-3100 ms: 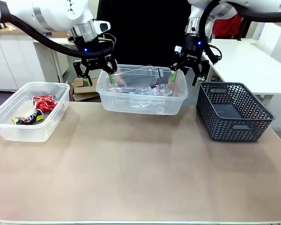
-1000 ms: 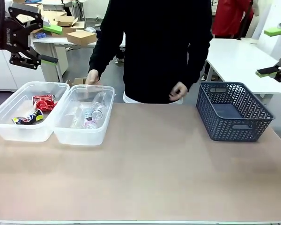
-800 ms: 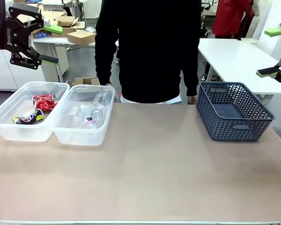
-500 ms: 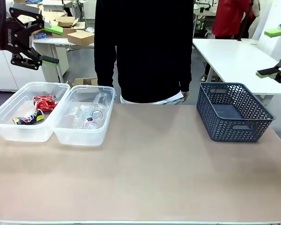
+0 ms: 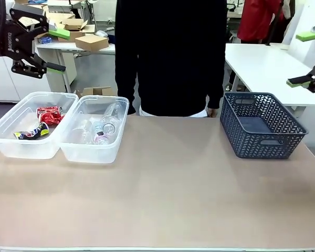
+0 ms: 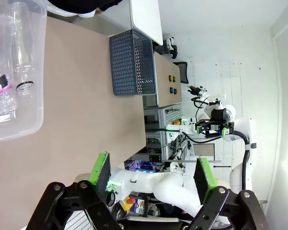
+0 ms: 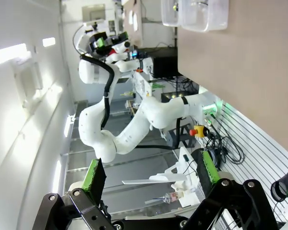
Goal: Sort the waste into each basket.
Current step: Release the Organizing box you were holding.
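Both arms are up off the table. Left gripper point(image 5: 51, 50) sits at the far left edge, jaws wide apart, nothing between them. Right gripper point(image 5: 304, 59) is at the far right edge above the white side table, jaws also spread, empty.

Two clear tubs stand side by side, touching, at the table's left. Left tub point(image 5: 10, 148) holds a red can point(image 5: 49, 113) and a dark-blue-and-yellow can point(image 5: 31, 133). Right tub point(image 5: 89, 153) holds the clear bottles point(image 5: 106, 122). A dark grey basket point(image 5: 262, 137) stands well apart on the right. A person in black point(image 5: 170, 52) stands at the far side.
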